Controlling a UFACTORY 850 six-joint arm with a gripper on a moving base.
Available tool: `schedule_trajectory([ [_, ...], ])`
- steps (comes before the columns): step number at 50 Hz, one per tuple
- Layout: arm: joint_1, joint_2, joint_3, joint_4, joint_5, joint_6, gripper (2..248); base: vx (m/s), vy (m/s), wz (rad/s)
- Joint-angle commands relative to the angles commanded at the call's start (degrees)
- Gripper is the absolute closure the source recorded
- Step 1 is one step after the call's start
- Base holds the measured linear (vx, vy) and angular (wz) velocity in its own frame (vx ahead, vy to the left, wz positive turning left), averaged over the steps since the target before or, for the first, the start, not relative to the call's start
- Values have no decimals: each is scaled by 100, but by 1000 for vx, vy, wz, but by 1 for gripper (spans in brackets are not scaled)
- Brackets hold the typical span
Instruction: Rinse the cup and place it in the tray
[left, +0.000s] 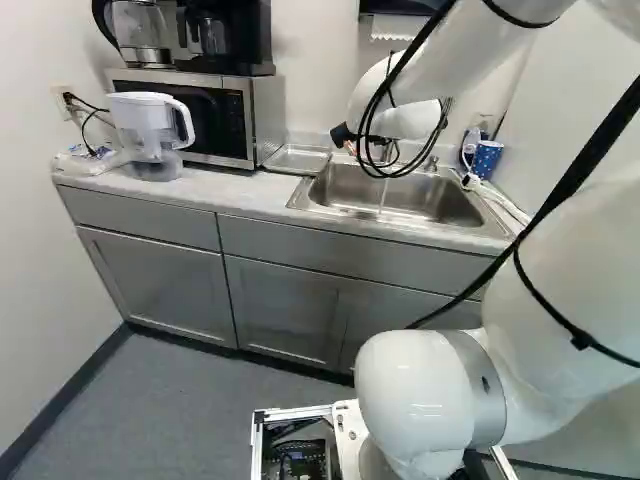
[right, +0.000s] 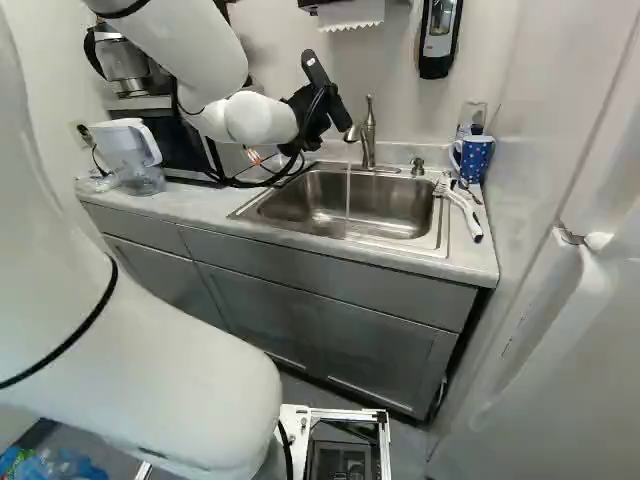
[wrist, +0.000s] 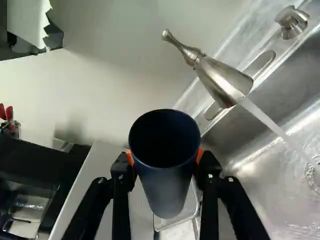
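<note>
Gripping the dark blue cup (wrist: 167, 185) from two sides, the jaws are closed on it, the orange pads (wrist: 130, 158) of the gripper (wrist: 165, 157) pressed to its wall just below the rim. The cup's mouth faces the wrist camera, and its inside is too dark for me to tell whether it is wet or holds any water. Just beside it stands the faucet (wrist: 222, 82), turned on, its stream (wrist: 272, 125) falling past the cup and into the sink (right: 290, 205). So the grasp is made and the tap is running, but from where I stand nothing proves the rinse; I would count it as unfinished, or at least unconfirmed. If it isn't done, the mouth wants bringing under the stream, then tipping out over the basin, with care not to knock the spout. The last part is plainly left: the tray (left: 298, 160) lies on the counter (left: 225, 190) beside the sink, between it and the microwave (left: 205, 118), and the cup is up in the grip, not set down there. Off at the sink's other side, a spotted mug (right: 473, 157) and a white-handled brush (right: 465, 215) seem to need no attention. I'd put the job around midway.
</note>
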Motion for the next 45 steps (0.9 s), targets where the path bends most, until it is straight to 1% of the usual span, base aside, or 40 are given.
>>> schedule_trajectory([
  [45,0,0,0,0,0,-2713,125,0,0,0],
])
